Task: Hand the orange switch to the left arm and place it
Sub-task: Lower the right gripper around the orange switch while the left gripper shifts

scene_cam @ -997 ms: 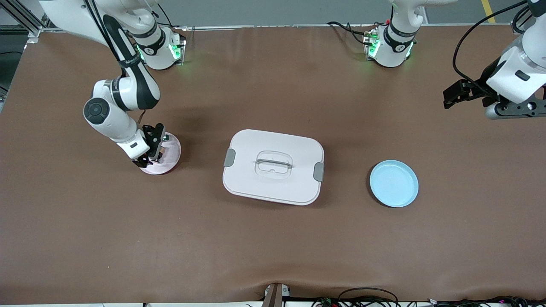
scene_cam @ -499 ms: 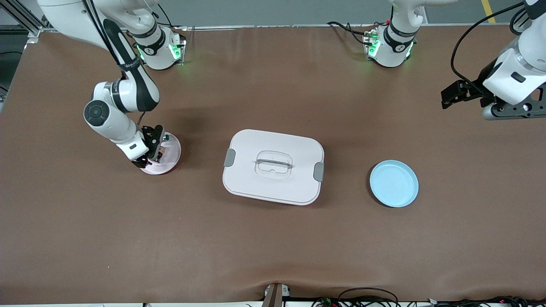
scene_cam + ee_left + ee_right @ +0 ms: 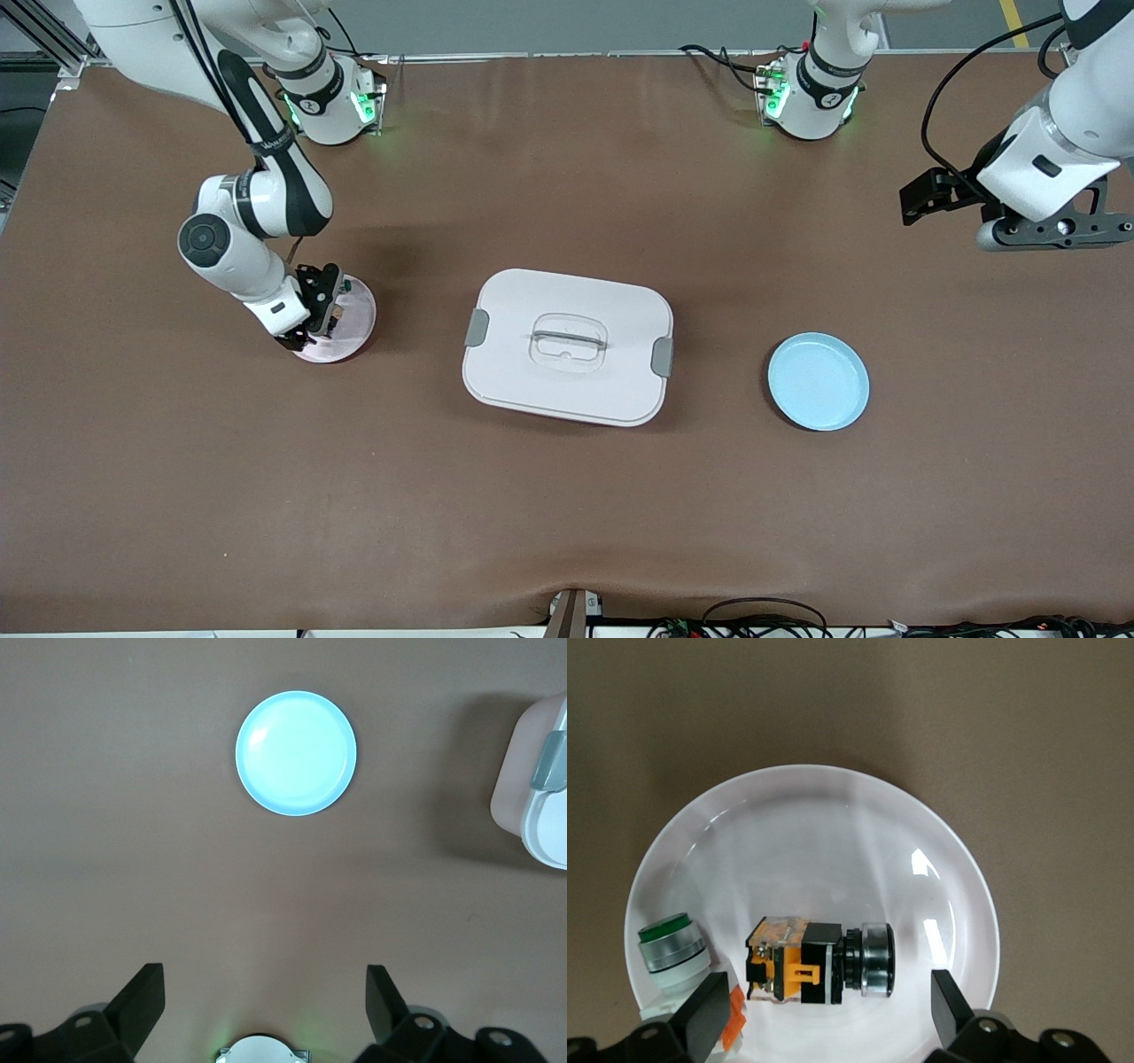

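Since a second ago the left gripper (image 3: 917,197) has drifted slightly sideways over the table's left-arm end; the right gripper (image 3: 317,312) has sunk closer over the pink plate (image 3: 354,332), beside the box (image 3: 567,347).

Left wrist: jaws apart above bare table near the blue plate (image 3: 296,753).

Right wrist: jaws apart, straddling the orange switch (image 3: 819,961) lying in the plate.

A robotics lab, plainly: two white arms (image 3: 257,190) bolted at twelve o'clock on a brown-covered table (image 3: 567,514), green status lights glowing on their bases (image 3: 332,106), aluminium framing (image 3: 40,35) at ten o'clock, cables (image 3: 762,616) trailing at six.
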